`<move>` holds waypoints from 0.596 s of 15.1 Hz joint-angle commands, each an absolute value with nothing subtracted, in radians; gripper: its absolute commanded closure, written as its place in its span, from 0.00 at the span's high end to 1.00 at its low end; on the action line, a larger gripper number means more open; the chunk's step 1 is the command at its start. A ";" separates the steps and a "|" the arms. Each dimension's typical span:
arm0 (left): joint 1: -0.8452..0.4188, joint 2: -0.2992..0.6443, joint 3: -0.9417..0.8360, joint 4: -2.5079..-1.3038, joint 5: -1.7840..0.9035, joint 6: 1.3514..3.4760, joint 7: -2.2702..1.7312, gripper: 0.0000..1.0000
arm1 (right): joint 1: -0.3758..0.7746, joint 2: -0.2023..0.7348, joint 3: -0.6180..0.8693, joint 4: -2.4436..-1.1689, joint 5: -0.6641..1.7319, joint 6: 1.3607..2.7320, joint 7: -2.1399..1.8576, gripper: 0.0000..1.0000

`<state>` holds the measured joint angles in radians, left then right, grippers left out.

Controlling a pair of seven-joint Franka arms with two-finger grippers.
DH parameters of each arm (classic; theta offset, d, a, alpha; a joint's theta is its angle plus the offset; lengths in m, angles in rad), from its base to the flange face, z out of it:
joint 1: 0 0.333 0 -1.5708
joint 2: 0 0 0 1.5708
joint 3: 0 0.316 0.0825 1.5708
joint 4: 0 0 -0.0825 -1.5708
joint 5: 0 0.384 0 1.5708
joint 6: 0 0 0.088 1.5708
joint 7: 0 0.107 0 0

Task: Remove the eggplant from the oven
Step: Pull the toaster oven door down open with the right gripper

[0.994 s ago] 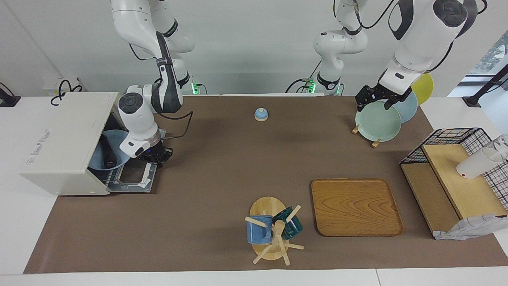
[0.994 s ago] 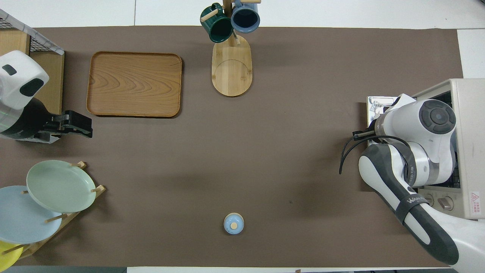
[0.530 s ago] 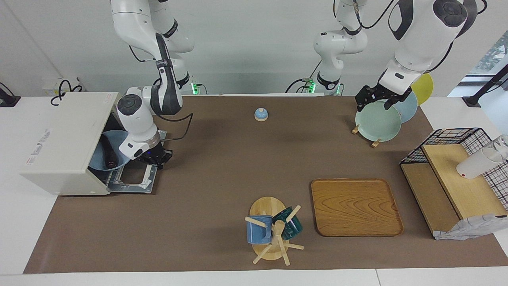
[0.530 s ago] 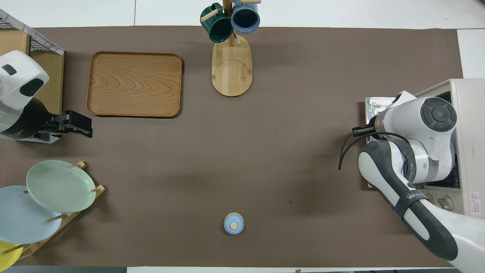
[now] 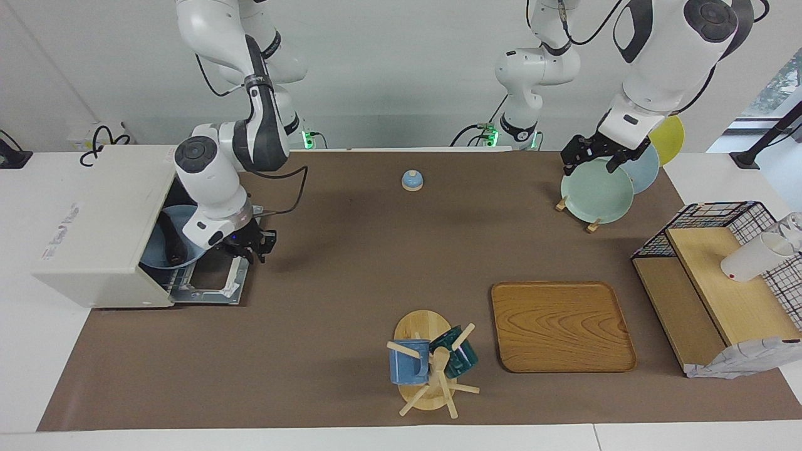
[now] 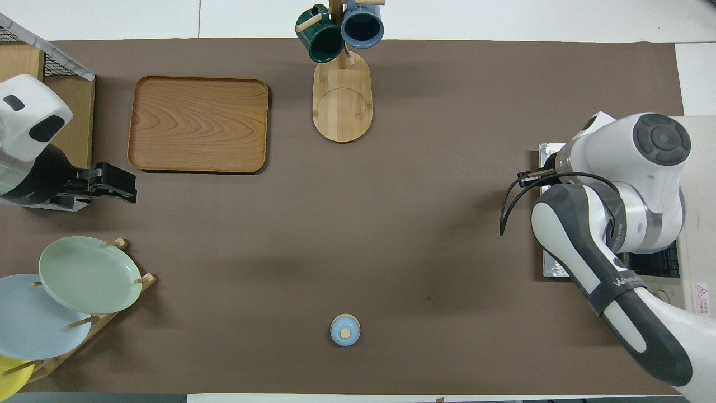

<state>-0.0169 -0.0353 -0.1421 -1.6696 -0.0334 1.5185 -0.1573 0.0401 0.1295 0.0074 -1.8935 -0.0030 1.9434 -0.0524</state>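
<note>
1. The right pincer (image 5: 250,249) hangs over the oven's (image 5: 103,219) lowered door, fingers parted, holding nothing.
2. The eggplant (image 5: 170,241) lies on a blue plate (image 5: 182,216) inside the oven (door open).
3. The left pincer (image 5: 589,156) waits, spread wide, over the plate rack (image 5: 595,194).

Even, bright light from above falls across the brown mat (image 5: 351,282) on the counter (image 5: 25,351), and both views are sharp from edge to edge. Shadows are soft and short: a faint one lies on the mat beside the tray (image 5: 562,326), a smudged one under the right arm (image 6: 609,224). Daylight brightens the window (image 5: 780,81) past the left arm's end of the counter. The open oven (image 5: 103,225) stays dim inside. The plates (image 6: 89,274) carry only a mild sheen.
</note>
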 commanded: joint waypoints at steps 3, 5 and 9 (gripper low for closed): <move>0.003 -0.049 -0.153 -1.681 -0.041 1.528 -0.155 1.00 | -0.053 0.058 0.009 -1.914 -0.094 1.844 -0.130 0.72; 0.003 -0.048 -0.153 -1.681 -0.041 1.529 -0.153 1.00 | -0.081 0.035 0.009 -1.980 -0.094 1.914 -0.166 0.72; 0.003 -0.048 -0.153 -1.680 -0.040 1.534 -0.153 1.00 | -0.074 -0.012 0.011 -2.144 -0.091 2.101 -0.158 0.60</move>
<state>-0.0169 -0.0353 -0.1421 -1.6696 -0.0334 1.5187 -0.1574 -0.0734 0.0525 0.0011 -2.0290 -0.0784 2.0146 -0.1499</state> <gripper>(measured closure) 0.000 0.344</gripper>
